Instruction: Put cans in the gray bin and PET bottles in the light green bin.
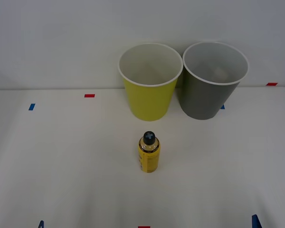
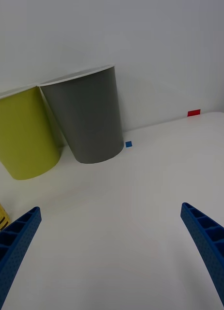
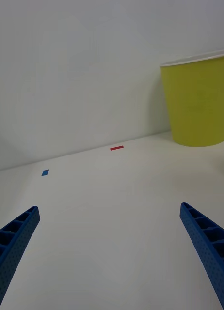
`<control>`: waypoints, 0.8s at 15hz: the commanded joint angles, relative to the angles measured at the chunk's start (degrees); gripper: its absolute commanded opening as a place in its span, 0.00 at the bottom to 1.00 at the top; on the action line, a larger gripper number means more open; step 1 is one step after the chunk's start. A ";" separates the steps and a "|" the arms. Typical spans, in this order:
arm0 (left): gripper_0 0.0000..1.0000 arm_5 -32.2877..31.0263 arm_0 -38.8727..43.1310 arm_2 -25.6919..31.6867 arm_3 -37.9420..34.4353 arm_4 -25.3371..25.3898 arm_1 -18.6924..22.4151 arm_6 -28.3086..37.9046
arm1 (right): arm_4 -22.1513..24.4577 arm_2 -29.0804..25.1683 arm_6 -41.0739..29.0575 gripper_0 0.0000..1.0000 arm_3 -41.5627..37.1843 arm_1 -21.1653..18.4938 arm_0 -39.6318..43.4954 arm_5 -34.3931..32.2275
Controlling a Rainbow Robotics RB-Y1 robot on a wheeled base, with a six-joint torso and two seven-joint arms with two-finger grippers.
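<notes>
On a white table (image 1: 61, 166), our left gripper (image 3: 109, 252) waits low at the near edge, fingers spread wide with nothing between them; ahead of it and off toward our right stands the green bin (image 3: 197, 104). The bottle (image 1: 148, 153) stands upright in mid-table, between our two grippers and well forward of both, black cap up, just in front of the green bin (image 1: 149, 80) and clear of it. The gray bin (image 1: 213, 80) stands close beside the green one, on the right, both against the wall (image 1: 61, 38). Our right gripper (image 2: 112, 252) is likewise low, spread and empty, with the gray bin (image 2: 90, 118) straight ahead and a sliver of the bottle (image 2: 0, 215) just outside its inner finger. We judge the bottle small, light and stiff, its smooth label likely slippery and easy to tip, so we would close on the middle of the body, below the cap, then lift it over the green bin's rim.
</notes>
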 commanded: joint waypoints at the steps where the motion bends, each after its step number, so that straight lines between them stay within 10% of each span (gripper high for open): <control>1: 1.00 0.00 0.00 0.00 0.00 0.00 0.00 0.00 | 0.00 0.00 0.00 1.00 0.00 0.00 0.00 0.00; 12: 1.00 0.00 0.00 0.00 0.00 0.00 0.00 0.00 | 0.00 0.00 0.00 1.00 0.00 0.00 0.00 0.00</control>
